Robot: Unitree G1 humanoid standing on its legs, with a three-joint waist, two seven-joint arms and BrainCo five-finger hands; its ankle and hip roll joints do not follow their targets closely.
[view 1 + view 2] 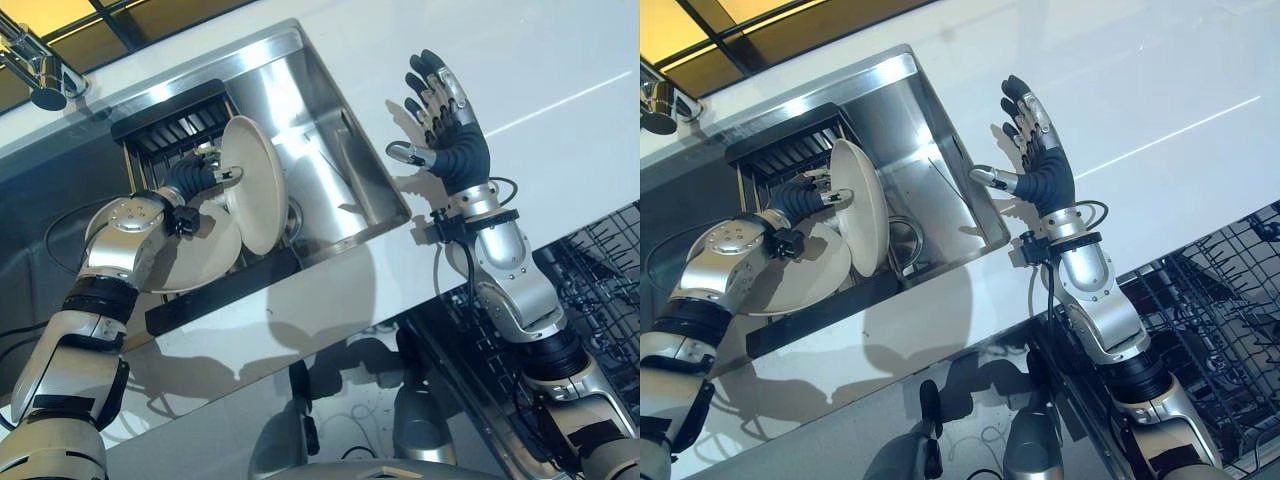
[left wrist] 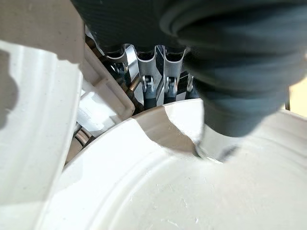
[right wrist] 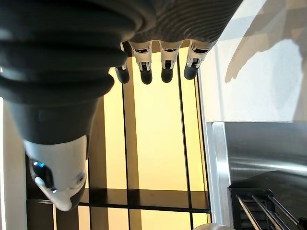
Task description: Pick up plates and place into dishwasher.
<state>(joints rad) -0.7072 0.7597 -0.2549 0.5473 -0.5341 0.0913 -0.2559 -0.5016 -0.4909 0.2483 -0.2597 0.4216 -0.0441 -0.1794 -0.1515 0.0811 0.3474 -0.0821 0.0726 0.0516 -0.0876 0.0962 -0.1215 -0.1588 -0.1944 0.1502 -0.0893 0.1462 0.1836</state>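
Your left hand (image 1: 200, 172) is down in the stainless sink (image 1: 330, 150), fingers and thumb closing on the rim of one cream plate (image 1: 255, 185). That plate stands nearly on edge, its face turned toward the hand, away from the far wall of the sink. In the left wrist view the fingers (image 2: 148, 93) go over the plate's rim and the thumb presses on its near face, but the hand is still closing, so don't count it as grasped yet.

Plates counted: two. The second plate (image 1: 205, 255) lies flatter, just below and behind the first one, under your left wrist, resting in the black dish rack (image 1: 175, 125) that sits in the sink. The two plates overlap; you cannot tell whether they touch.

Your right hand (image 1: 445, 115) is raised over the white countertop (image 1: 560, 70), well apart from both plates and beyond the sink's far edge. Its fingers are straight and spread, thumb out to the side, nothing in it; the right wrist view shows the fingertips (image 3: 165, 72) extended in a row.

One faucet (image 1: 40, 65) stands on the side of the sink away from your right hand. One dishwasher rack (image 1: 1230, 300) of dark wire sits beside your right forearm, below counter level.
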